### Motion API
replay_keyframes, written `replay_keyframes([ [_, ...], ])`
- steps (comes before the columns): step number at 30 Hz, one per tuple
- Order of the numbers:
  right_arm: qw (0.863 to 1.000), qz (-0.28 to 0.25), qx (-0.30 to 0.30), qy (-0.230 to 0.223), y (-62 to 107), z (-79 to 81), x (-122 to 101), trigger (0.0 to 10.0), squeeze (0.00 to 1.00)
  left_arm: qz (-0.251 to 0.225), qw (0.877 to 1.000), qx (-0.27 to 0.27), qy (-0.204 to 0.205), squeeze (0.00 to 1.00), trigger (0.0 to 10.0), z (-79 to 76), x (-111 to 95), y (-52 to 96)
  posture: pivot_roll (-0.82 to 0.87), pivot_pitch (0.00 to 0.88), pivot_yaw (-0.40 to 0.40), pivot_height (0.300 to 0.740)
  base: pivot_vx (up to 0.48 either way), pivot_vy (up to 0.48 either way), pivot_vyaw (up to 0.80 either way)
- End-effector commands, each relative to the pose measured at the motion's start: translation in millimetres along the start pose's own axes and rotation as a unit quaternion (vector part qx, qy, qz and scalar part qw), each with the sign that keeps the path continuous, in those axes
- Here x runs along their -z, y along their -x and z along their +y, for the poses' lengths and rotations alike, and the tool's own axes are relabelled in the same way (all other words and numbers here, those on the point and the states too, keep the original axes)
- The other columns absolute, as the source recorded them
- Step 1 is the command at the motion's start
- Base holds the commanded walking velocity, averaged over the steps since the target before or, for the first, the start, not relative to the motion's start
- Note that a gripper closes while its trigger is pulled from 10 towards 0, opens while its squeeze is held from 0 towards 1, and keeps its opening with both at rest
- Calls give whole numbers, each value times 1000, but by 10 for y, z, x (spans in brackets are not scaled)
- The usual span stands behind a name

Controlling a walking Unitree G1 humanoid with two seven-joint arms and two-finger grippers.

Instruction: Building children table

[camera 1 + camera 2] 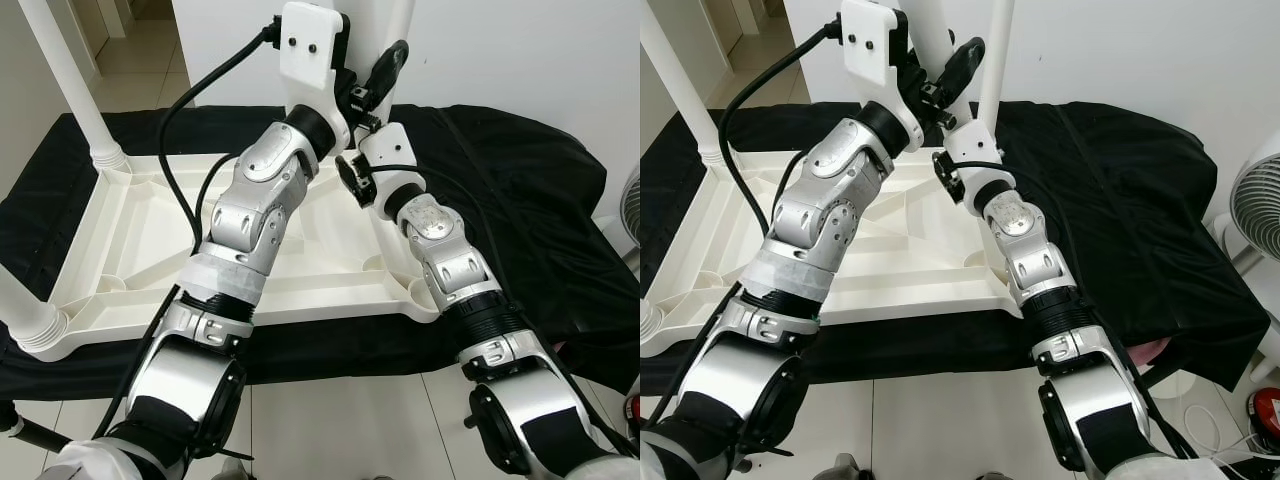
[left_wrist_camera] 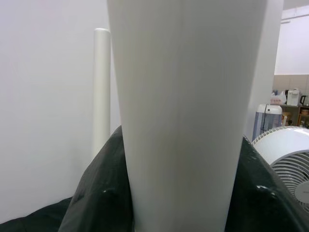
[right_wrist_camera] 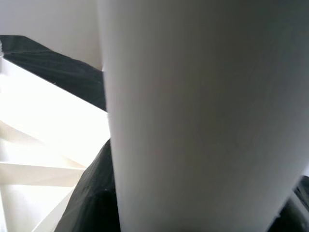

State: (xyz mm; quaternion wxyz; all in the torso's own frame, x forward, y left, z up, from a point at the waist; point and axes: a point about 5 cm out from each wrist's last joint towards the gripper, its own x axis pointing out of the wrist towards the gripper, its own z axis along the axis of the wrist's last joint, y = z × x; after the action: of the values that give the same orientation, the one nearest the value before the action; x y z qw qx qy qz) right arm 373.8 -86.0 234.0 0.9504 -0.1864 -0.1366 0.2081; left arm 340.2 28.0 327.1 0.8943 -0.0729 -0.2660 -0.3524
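Both arms are holding a loose white leg in front of the one standing at the far right corner of the upside-down tabletop (image 1: pixel 130 250), likely to fit it in. The left gripper (image 1: pixel 385 65) has it higher up. The right gripper (image 1: pixel 352 175) has it lower down.

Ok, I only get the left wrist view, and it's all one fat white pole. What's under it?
Observer: A white table top, lying underside up on a black cloth.
Operator: Does it have any legs on yet?
Observer: Yes. One leg stands at the far left corner, and another at the near left.
Operator: And the near corner on the right?
Observer: That near right corner has no leg in it.
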Motion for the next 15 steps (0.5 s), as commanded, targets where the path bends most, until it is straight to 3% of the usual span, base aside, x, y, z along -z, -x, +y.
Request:
replay_keyframes([
  [1,1000,0,-6,-6,-17,25,-9,0,0,-10,1000,5,-8,0,10000,-42,-60,-34,-36,0,0,740,0,0,0],
  [13,999,5,8,-41,-34,10,-5,0,0,-13,1000,5,-10,0,10000,-35,-87,-38,-32,0,-2,740,0,0,0],
  [14,999,13,14,-48,-33,-2,17,10000,0,-14,1000,6,-4,1000,10000,-37,-84,-33,-30,0,-7,740,0,0,0],
  [15,998,19,21,-56,-29,-14,43,10000,0,-13,1000,6,0,1000,10000,-39,-77,-25,-30,0,-9,740,0,0,0],
])
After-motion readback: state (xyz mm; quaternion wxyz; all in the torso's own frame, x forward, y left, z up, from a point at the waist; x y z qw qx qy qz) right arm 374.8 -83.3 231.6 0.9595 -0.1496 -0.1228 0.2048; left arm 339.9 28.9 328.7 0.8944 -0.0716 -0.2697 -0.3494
